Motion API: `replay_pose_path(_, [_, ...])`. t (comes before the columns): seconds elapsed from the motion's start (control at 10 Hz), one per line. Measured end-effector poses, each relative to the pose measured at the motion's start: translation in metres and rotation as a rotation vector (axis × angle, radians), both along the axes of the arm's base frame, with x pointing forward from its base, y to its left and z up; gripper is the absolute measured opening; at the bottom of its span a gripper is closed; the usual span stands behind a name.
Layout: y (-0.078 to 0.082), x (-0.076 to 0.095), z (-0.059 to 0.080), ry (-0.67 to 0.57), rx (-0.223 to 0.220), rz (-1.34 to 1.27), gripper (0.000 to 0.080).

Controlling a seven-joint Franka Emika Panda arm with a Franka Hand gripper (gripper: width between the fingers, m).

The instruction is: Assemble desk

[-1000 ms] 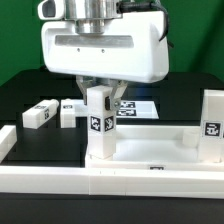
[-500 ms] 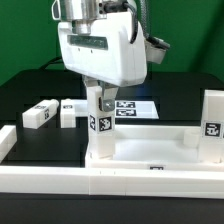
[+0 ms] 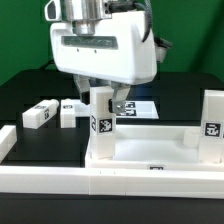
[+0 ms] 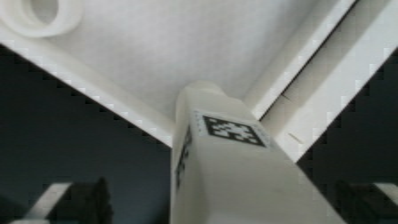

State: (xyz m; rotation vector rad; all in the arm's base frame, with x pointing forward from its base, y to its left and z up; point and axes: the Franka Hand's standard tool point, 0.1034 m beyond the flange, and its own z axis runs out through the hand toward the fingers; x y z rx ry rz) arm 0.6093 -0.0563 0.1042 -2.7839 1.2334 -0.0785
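Your jaws stand apart either side of the upright leg point(image 3: 99, 142), clear of it, at the corner of the tabletop point(image 3: 160, 152) on the exterior view's left; a second leg point(image 3: 212, 108) stands at the right; each bears a black-and-white square tag point(image 3: 101, 124), pattern only

You have one tabletop point(image 3: 150, 153). You have four legs: two upright legs, the first leg point(image 3: 100, 128) and the second leg point(image 3: 212, 120), and two lying legs, the third leg point(image 3: 38, 115) and the fourth leg point(image 3: 68, 112). You have one marker board point(image 3: 138, 108). You can see two stretches of white rail, the front rail point(image 3: 60, 186) and the side rail point(image 3: 5, 142).
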Motion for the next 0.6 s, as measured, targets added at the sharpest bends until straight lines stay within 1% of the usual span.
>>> replay_pose_path(0.4, [0.0014,0.0002,0.0000,-0.018,-0.040,0.354,0.0649])
replay_pose_path(0.6, [0.0027,0.0011,0.0005,-0.022,-0.078,0.553,0.0649])
